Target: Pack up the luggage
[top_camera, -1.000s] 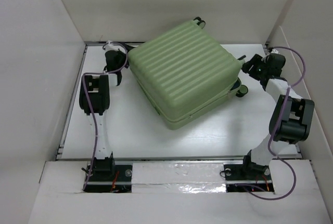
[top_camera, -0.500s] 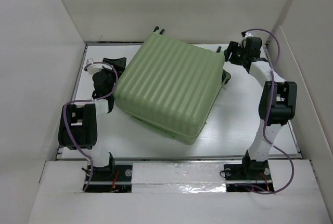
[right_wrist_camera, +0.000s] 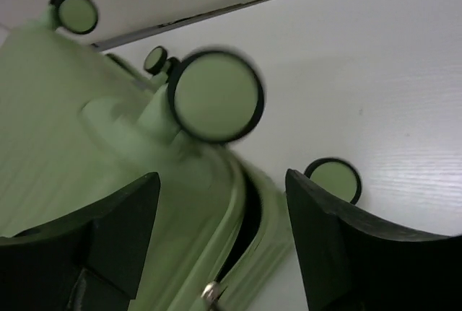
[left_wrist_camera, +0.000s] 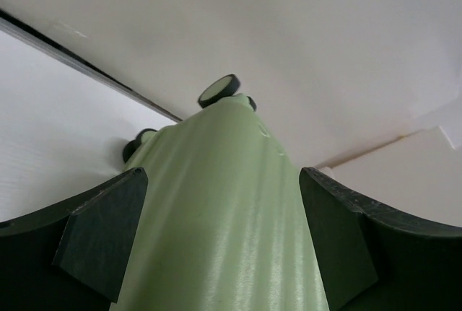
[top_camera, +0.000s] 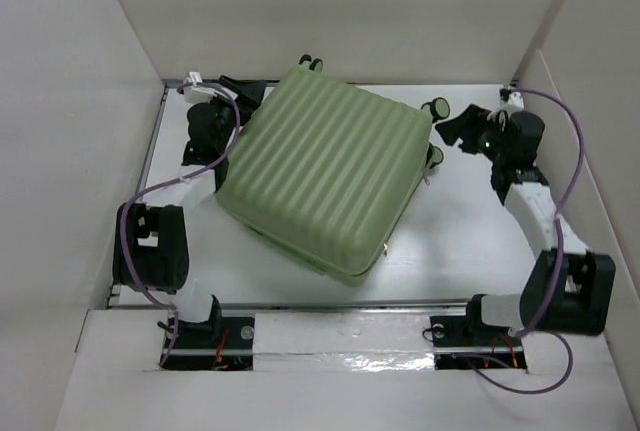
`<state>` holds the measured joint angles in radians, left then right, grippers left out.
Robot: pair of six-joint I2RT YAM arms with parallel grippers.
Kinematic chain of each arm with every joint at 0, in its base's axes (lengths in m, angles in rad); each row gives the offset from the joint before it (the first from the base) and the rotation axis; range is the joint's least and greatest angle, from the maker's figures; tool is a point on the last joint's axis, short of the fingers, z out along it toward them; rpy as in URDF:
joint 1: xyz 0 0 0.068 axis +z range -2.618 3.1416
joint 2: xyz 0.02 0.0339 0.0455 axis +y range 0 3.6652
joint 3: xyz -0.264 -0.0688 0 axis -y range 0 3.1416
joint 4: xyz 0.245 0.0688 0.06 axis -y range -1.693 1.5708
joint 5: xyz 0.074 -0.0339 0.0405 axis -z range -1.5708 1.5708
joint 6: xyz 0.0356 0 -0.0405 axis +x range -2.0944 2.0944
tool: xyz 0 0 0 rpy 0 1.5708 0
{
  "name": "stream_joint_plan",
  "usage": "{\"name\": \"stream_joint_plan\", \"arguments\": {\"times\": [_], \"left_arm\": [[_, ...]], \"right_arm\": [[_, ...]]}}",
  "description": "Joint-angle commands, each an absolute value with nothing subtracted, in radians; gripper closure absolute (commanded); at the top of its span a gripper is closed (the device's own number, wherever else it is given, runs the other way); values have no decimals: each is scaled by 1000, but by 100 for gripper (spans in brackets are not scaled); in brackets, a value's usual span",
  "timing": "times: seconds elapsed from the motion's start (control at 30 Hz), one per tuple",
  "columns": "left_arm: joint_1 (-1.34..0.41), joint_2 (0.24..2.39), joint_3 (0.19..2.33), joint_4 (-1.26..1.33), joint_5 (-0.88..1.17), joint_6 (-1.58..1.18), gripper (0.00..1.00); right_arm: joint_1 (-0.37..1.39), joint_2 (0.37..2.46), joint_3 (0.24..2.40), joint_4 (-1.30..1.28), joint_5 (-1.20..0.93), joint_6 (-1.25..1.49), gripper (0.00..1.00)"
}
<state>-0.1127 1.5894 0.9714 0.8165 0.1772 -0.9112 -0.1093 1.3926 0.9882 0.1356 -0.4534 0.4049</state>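
Note:
The luggage is a light-green ribbed suitcase lying flat and skewed on the white table, with black-rimmed wheels at its far and right corners. My left gripper is open at the far-left corner. In the left wrist view its fingers straddle the green shell. My right gripper is open beside the right wheeled corner. In the right wrist view a dark gap shows between the two shells, with a metal zipper pull and a wheel close by. The lining is hidden.
White walls enclose the table on the left, back and right. A dark seam runs along the table's back edge. Both arm bases sit at the near edge, and purple cables loop along the arms.
The suitcase has turned and shifted left, its wheeled end swinging towards the back wall. My left gripper moved to its far-left corner. My right gripper came in at the wheeled corner.

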Motion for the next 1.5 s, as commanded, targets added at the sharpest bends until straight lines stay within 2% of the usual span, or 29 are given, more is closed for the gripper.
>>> {"name": "stream_joint_plan", "arguments": {"times": [0.0,0.07,0.1,0.13,0.17,0.2,0.23,0.27,0.3,0.43,0.57,0.6,0.7,0.73,0.83,0.87,0.97,1.1,1.33,1.47], "left_arm": [[-106,1479,1014,756,103,-844,16],[-120,1442,1045,720,80,-812,17],[-120,1409,1052,710,63,-801,20],[-129,1387,1066,700,63,-793,26],[-138,1367,1062,692,66,-787,36],[-156,1312,1051,696,74,-775,59],[-167,1278,1011,698,80,-772,72],[-179,1240,977,701,84,-769,83],[-211,1153,942,709,93,-758,98],[-255,941,699,719,110,-753,100],[-255,789,614,609,74,-752,100],[-255,747,609,598,81,-752,100],[-255,712,630,571,95,-752,100],[-255,715,652,568,98,-752,100],[-255,748,701,574,118,-759,100],[-255,758,712,584,124,-762,100],[-255,776,733,607,143,-785,100],[-255,779,759,601,120,-784,100],[-255,804,724,621,132,-798,100],[-255,833,698,644,137,-799,100]], "right_arm": [[-72,1252,791,290,-557,425,27],[-51,1149,694,314,-540,408,30],[-51,1125,686,299,-522,381,33],[-51,1102,693,220,-520,362,41],[-51,1051,709,169,-519,333,50],[-42,1023,741,125,-506,287,59],[-10,991,749,71,-503,275,73],[17,920,749,55,-500,262,78],[46,884,738,49,-511,247,83],[239,759,738,3,-587,200,86],[535,750,820,-112,-536,121,86],[683,761,836,-113,-513,114,86],[910,860,906,-81,-384,115,82],[1069,956,932,-78,-273,114,80],[1298,1131,1072,-121,-27,78,75],[1324,1243,1103,-145,32,80,74],[1339,1398,1183,-178,136,110,72],[1339,1506,1209,-172,291,117,65],[1189,1595,1272,-221,431,71,61],[1071,1582,1264,-112,347,-23,61]]}}
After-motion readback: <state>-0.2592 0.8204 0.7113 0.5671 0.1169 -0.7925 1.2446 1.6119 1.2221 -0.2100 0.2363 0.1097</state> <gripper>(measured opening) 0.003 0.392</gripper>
